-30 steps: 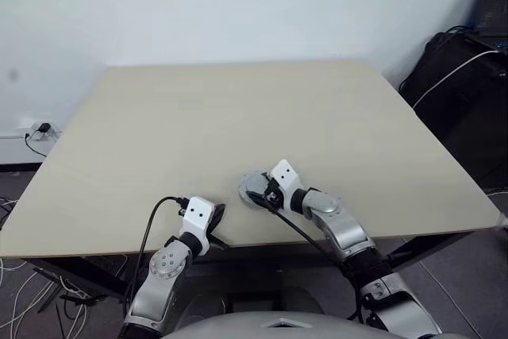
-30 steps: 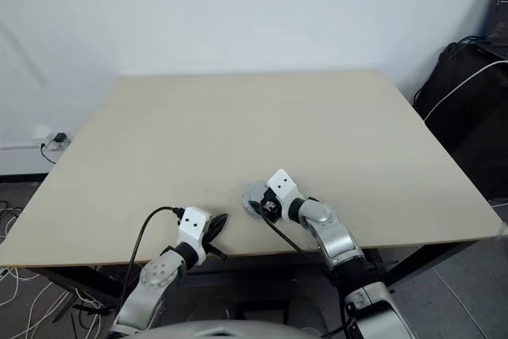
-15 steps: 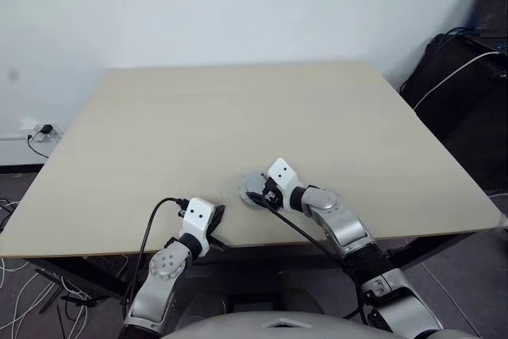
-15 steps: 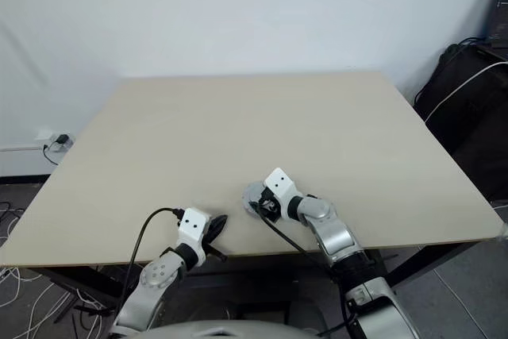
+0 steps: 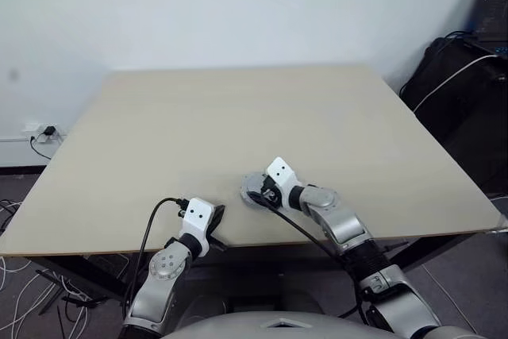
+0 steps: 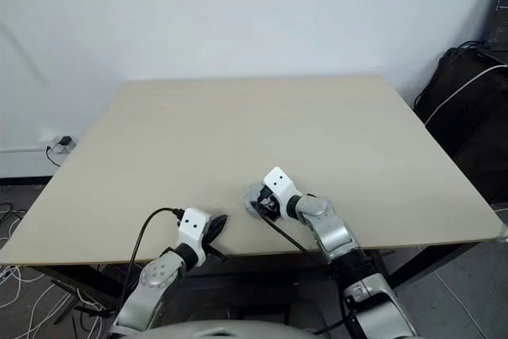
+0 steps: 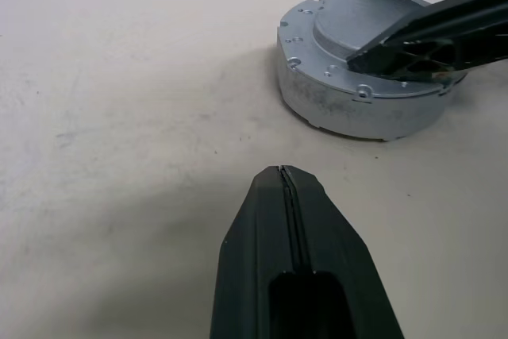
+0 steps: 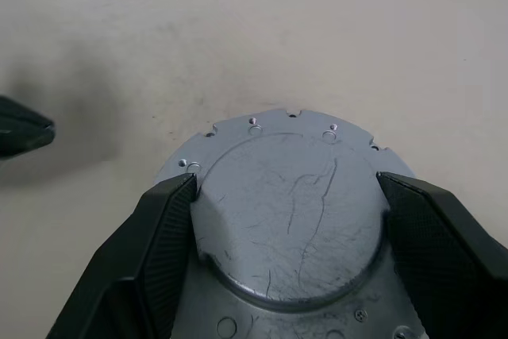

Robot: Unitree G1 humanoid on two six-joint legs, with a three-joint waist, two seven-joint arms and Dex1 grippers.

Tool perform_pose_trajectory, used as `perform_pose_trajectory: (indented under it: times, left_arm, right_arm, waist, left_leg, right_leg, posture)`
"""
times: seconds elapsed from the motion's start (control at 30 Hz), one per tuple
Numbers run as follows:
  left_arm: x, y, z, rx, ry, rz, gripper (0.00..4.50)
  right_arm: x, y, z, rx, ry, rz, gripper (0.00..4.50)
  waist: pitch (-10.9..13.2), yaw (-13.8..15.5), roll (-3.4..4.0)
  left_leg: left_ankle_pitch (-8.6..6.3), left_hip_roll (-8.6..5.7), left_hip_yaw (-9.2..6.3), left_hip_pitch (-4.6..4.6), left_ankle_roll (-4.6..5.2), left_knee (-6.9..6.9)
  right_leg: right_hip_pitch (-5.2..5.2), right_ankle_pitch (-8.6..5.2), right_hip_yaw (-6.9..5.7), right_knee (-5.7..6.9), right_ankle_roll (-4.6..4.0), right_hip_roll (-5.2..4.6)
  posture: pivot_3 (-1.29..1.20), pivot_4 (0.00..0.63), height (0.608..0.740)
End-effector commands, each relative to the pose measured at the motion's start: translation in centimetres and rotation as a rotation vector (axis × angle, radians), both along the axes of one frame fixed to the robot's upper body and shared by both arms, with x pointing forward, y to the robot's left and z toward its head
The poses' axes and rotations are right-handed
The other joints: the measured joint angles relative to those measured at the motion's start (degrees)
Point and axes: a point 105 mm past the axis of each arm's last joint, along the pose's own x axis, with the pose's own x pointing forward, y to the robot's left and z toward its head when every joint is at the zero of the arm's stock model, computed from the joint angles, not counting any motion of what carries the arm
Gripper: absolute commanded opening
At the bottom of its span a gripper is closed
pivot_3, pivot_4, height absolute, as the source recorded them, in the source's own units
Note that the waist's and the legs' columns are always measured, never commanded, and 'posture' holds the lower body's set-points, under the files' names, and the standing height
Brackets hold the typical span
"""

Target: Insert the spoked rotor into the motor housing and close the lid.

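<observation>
I see the right gripper [image 8: 286, 220] with its two black fingers [image 8: 155, 232] spread wide and set against opposite sides of the raised smooth centre of the lid [image 8: 290, 220], grasping it as the pale silver disc lies flat on the beige table [image 5: 238, 117] directly beneath the tool. The left gripper [image 7: 287, 188] is clenched with nothing between its fingers, hovering low over bare table, with the lid a little way ahead of its tips. I can read no brand, label or writing on the lid, only scratches and small rim holes.
</observation>
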Motion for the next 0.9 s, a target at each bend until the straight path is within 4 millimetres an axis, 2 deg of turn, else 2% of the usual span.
perform_pose_trajectory:
  times: [0.03, 0.23, 0.33, 0.43, 0.6, 0.9]
  left_arm:
    - [1.5, -0.1, 1.9, 0.018, -0.084, -0.025, 0.0]
    - [5.2, 0.3, 2.8, 0.076, -0.086, -0.003, 0.0]
    - [6.9, -0.3, 4.1, 0.026, -0.1, -0.008, 0.0]
    - [8.1, -1.4, 4.6, -0.069, -0.026, -0.04, 0.0]
    - [8.8, -3.6, 5.0, -0.202, 0.128, -0.142, 0.0]
    - [9.0, -4.0, 3.6, -0.18, 0.257, -0.145, 0.0]
  right_arm:
    - [-0.8, -0.9, -1.6, -0.069, 0.063, -0.001, 3.29]
    - [-1.0, -0.7, -1.5, -0.061, 0.063, -0.001, 3.29]
    - [-1.1, -0.7, -1.5, -0.059, 0.061, -0.003, 3.29]
    - [-1.1, -0.6, -1.4, -0.056, 0.059, -0.005, 3.29]
    - [-1.1, -0.6, -1.2, -0.053, 0.055, -0.011, 3.29]
    - [-1.1, -0.7, -1.0, -0.05, 0.049, -0.023, 3.29]
  waist:
    - [0.0, 0.0, -0.01]
    - [0.0, 0.2, 0.0]
    - [0.0, 0.2, -0.06]
    - [0.0, 0.2, -0.1]
    - [0.0, -0.1, -0.1]
    - [0.1, -0.2, -0.15]
  left_leg:
    - [-0.01, 0.0, -0.01, -0.01, 0.05, -0.01]
    - [-0.02, -0.01, -0.07, -0.05, 0.15, -0.05]
    - [-0.01, -0.04, -0.09, -0.06, 0.17, -0.05]
    - [0.02, -0.05, -0.1, -0.09, 0.24, -0.04]
    - [0.0, -0.06, -0.11, -0.14, 0.29, -0.04]
    - [-0.08, -0.07, -0.16, -0.15, 0.27, -0.09]
  right_leg:
    - [-0.03, -0.02, -0.01, 0.0, 0.02, 0.01]
    - [-0.06, -0.06, -0.04, -0.03, 0.02, 0.01]
    - [-0.06, -0.07, -0.07, -0.04, 0.04, 0.03]
    - [-0.08, -0.07, -0.06, -0.05, 0.04, 0.02]
    - [-0.13, -0.09, -0.05, -0.08, 0.08, 0.03]
    - [-0.17, -0.15, 0.05, -0.08, 0.08, 0.05]
  posture:
    - [0.0, 0.0, 0.74]
    - [0.0, 0.0, 0.74]
    - [0.0, 0.0, 0.74]
    - [0.0, 0.0, 0.74]
    - [0.0, 0.0, 0.74]
    - [0.0, 0.0, 0.74]
